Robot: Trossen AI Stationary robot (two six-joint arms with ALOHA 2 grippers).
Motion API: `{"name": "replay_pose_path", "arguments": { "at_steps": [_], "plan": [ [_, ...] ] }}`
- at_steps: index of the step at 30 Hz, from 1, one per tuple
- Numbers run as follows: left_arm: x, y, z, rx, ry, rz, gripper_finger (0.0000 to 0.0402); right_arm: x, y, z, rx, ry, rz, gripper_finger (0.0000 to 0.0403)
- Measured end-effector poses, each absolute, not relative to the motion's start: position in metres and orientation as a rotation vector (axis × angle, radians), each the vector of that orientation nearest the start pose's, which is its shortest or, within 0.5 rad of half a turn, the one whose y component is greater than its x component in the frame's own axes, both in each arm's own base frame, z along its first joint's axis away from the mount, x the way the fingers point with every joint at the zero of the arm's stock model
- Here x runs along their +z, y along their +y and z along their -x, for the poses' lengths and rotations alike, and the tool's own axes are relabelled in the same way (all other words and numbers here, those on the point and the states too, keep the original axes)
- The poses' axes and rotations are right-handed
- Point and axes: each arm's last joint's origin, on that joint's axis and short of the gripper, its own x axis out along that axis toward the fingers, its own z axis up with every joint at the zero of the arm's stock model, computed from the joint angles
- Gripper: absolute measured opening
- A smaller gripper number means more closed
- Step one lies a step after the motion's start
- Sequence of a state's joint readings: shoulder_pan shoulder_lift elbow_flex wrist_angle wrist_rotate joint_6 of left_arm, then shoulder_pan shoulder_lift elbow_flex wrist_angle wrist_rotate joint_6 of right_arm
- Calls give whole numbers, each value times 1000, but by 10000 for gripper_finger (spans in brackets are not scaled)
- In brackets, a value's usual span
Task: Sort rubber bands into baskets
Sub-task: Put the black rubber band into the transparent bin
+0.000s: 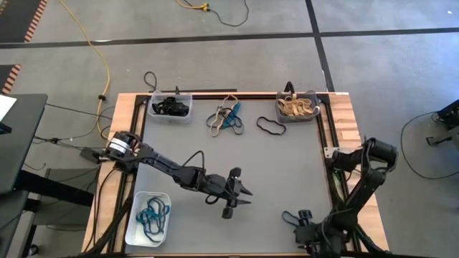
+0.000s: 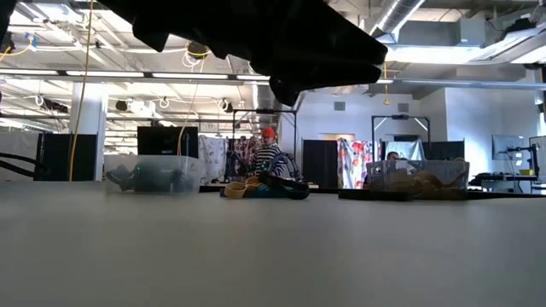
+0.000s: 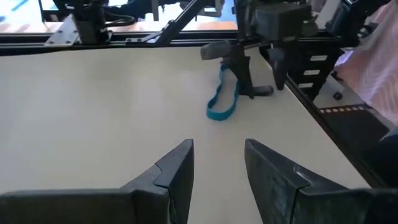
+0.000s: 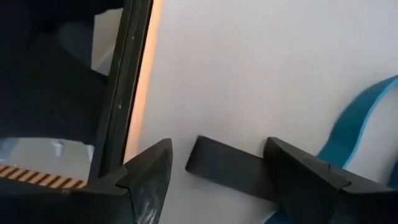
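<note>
My left gripper (image 1: 244, 197) hovers open over the middle of the grey mat with nothing between its fingers (image 3: 217, 149). My right gripper (image 1: 292, 217) is open, low over the mat's near right corner. A flat black strip (image 4: 224, 168) lies between its fingers, and a teal rubber band (image 3: 221, 102) lies beside it, running under one finger (image 4: 311, 180). The clear basket (image 1: 171, 106) holds black bands, the dark grey basket (image 1: 297, 107) tan bands, and the white basket (image 1: 148, 217) teal bands. Loose bands (image 1: 226, 118) and a black band (image 1: 271, 127) lie at the far side. My right gripper has one open finger over the teal band (image 4: 348, 134), slanting down from above. That finger hides the spot, so I cannot tell whether it touches the band. The band lies slack on the mat.
A raised black frame (image 4: 127, 93) and the wooden border (image 1: 344, 122) edge the mat close to my right gripper. A yellow cable (image 1: 100, 57) runs over the floor beyond the table. People stand in the room behind (image 2: 267, 153).
</note>
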State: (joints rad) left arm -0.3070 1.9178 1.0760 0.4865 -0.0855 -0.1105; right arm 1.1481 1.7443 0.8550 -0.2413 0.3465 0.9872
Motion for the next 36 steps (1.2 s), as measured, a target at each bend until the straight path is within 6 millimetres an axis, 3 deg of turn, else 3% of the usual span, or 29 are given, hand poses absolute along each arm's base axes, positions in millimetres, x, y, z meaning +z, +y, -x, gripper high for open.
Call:
{"name": "replay_pose_path", "arguments": {
  "at_steps": [7,10,16,17,23,27,36],
  "plan": [
    [175,-132,-386,-184,359,16,132,124,277,-137,183,1112,11,254],
    [175,-133,-386,-162,357,0,132,129,279,-138,201,1124,53,198],
    [175,-133,-386,-162,356,-15,132,134,280,-138,221,1146,119,40],
    [175,-133,-386,-164,355,-23,132,136,280,-138,229,1143,127,31],
    [175,-133,-386,-173,352,-75,132,162,275,-148,223,1064,126,34],
    [175,-133,-385,-183,350,-130,132,182,264,-161,208,947,215,33],
    [175,-124,-389,-177,339,-220,132,225,233,-219,203,621,390,33]
  ]
}}
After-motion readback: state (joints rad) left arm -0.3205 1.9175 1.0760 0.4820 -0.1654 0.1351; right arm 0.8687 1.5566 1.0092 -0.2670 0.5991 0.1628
